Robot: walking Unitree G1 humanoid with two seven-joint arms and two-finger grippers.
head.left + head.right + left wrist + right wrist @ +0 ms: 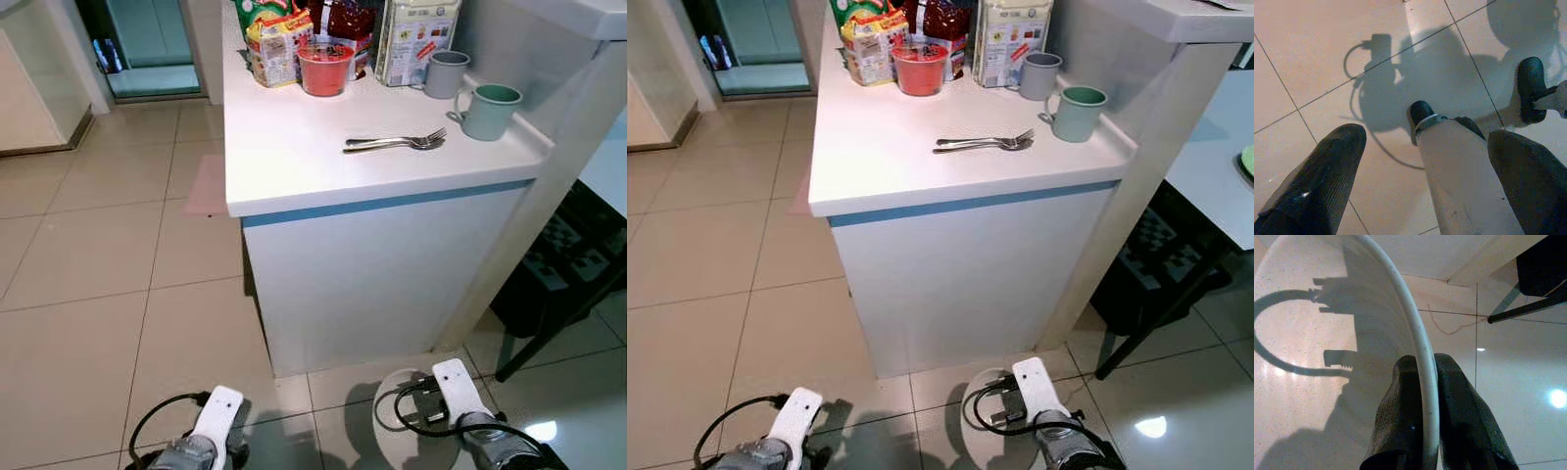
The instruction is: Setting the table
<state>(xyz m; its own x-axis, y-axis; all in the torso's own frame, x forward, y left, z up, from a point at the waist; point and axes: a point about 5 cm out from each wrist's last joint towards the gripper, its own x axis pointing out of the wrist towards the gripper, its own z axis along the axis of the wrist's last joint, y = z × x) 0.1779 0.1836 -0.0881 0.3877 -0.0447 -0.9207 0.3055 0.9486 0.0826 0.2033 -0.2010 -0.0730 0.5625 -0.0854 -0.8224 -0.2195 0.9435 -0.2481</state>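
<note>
My right gripper [1425, 363] is shut on the rim of a white speckled plate [1303, 357], held low near the floor beside my right arm [456, 392]. The plate's edge [392, 416] shows below the counter front. On the white counter [294, 166] ahead lie a metal fork and a metal spoon side by side, near a green mug [487, 110] and a grey mug [446, 73]. My left gripper [1425, 137] hangs open over the tiled floor with nothing between its fingers [1332, 171].
A red cup [324, 69] and several food packages [279, 44] stand at the counter's back. A white pillar rises at the counter's right end. Beyond it are a dark chair [568, 274] and a pale table [1215, 186]. Open tiled floor [98, 294] lies to the left.
</note>
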